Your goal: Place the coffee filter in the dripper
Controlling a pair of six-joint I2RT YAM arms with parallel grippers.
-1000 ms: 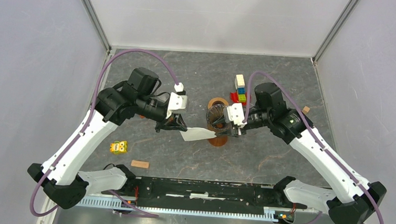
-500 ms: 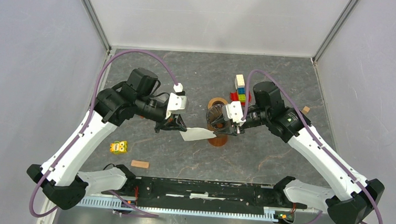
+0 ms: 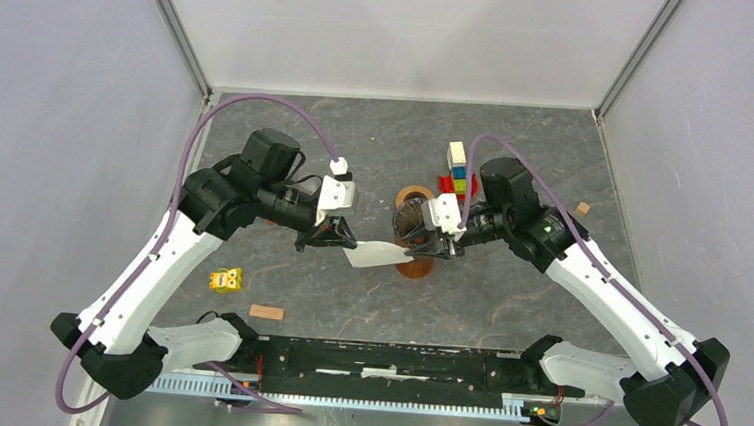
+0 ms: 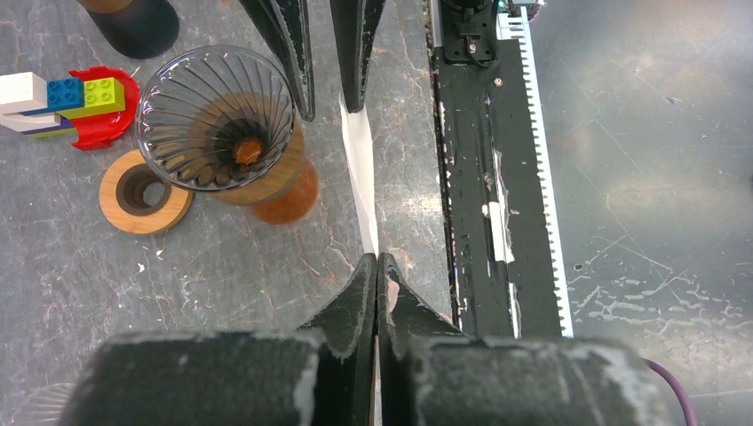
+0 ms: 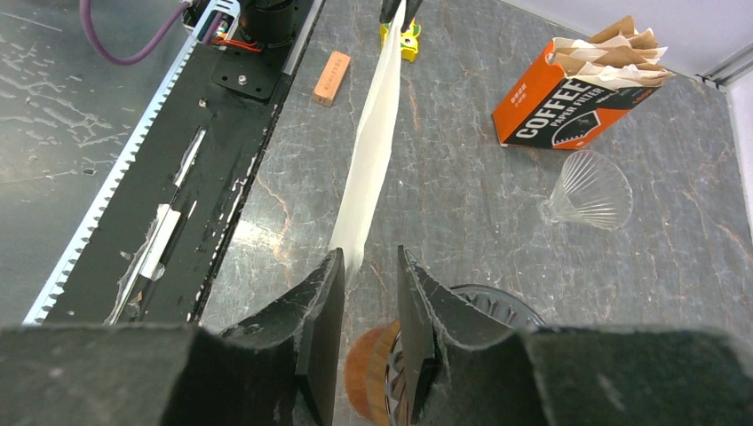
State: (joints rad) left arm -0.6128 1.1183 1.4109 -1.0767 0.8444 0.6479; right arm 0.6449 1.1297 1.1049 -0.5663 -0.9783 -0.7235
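The white coffee filter (image 3: 375, 254) hangs flat and edge-on above the table, stretched between the two grippers. My left gripper (image 3: 339, 238) is shut on its left end, the fingertips (image 4: 377, 259) pinched on the paper (image 4: 362, 177). The filter's other end (image 5: 373, 151) reaches the tips of my right gripper (image 5: 368, 266), whose jaws stand a little apart with the paper's edge near the left finger. The dripper (image 3: 415, 221), ribbed glass on an orange-brown base, stands just under the right gripper (image 3: 425, 244); its empty cone (image 4: 217, 129) is in the left wrist view.
An orange coffee filter box (image 5: 568, 98) and a second glass cone (image 5: 590, 191) lie on the left. A wooden ring (image 3: 415, 194) and a toy brick stack (image 3: 457, 171) are behind the dripper. A yellow toy (image 3: 227, 280), a wooden block (image 3: 266, 313) and the black rail (image 3: 373, 358) are nearer.
The right gripper's jaws have narrowed around the filter's free end, and that arm has edged slightly left. The left arm and the filter have stayed put.
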